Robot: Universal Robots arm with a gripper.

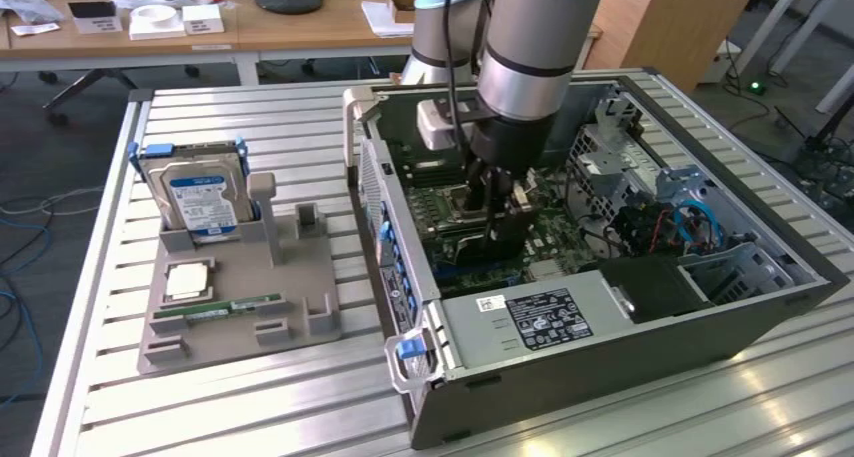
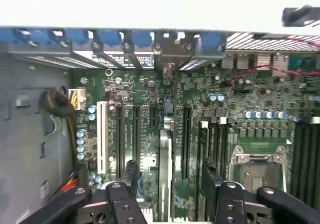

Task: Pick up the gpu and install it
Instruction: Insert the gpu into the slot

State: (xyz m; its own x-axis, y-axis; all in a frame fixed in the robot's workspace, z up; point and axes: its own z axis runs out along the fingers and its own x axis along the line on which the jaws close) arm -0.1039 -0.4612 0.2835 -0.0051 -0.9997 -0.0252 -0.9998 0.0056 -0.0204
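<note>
Inside the open computer case (image 1: 747, 307), the gripper (image 2: 170, 189) stands spread wide, straddling but not clamping the gpu (image 2: 164, 174), upright edge-on in a motherboard (image 2: 260, 108) slot. If half-seated, it could tilt out.

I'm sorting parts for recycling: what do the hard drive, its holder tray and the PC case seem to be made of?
Hard drive: bare silvery metal shell with a glossy blue-white label. Tray: matte grey, blocky, probably plastic. Case: dark painted sheet metal, judging by its thin folded edges.
</note>
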